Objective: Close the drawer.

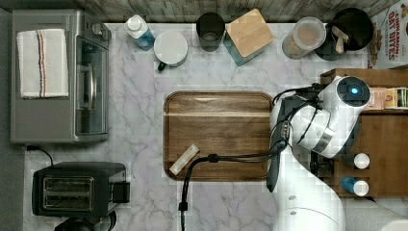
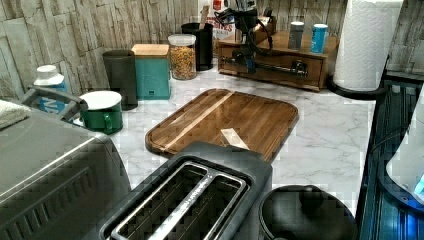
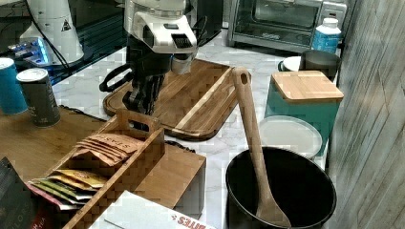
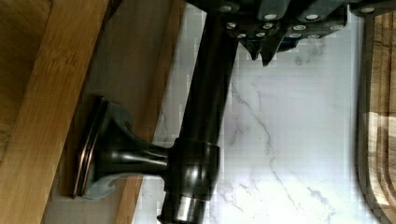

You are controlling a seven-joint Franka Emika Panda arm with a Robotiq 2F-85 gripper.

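Observation:
The drawer (image 2: pixel 280 76) is in the wooden cabinet at the back of the left view, with a long black bar handle (image 2: pixel 272 67) across its front. Its front lies close to the cabinet face, and I cannot tell whether a gap is left. My gripper (image 2: pixel 248 61) hangs at the handle's left part in the left view. In the wrist view the handle (image 4: pixel 205 107) runs past the drawer front (image 4: pixel 135 70), and my gripper (image 4: pixel 262 53) is beside the bar on the marble side, fingertips together and not around it. In the right view my gripper (image 3: pixel 138 102) points down behind a wooden organizer.
A dark wooden tray (image 1: pixel 219 134) with a pale stick (image 1: pixel 184 159) lies just in front of the cabinet. Bottles (image 2: pixel 318 37) stand on the cabinet top, beside a paper towel roll (image 2: pixel 365 45). A tea-bag organizer (image 3: pixel 110 157) and a black pot (image 3: pixel 279 191) sit near the arm (image 1: pixel 332 120).

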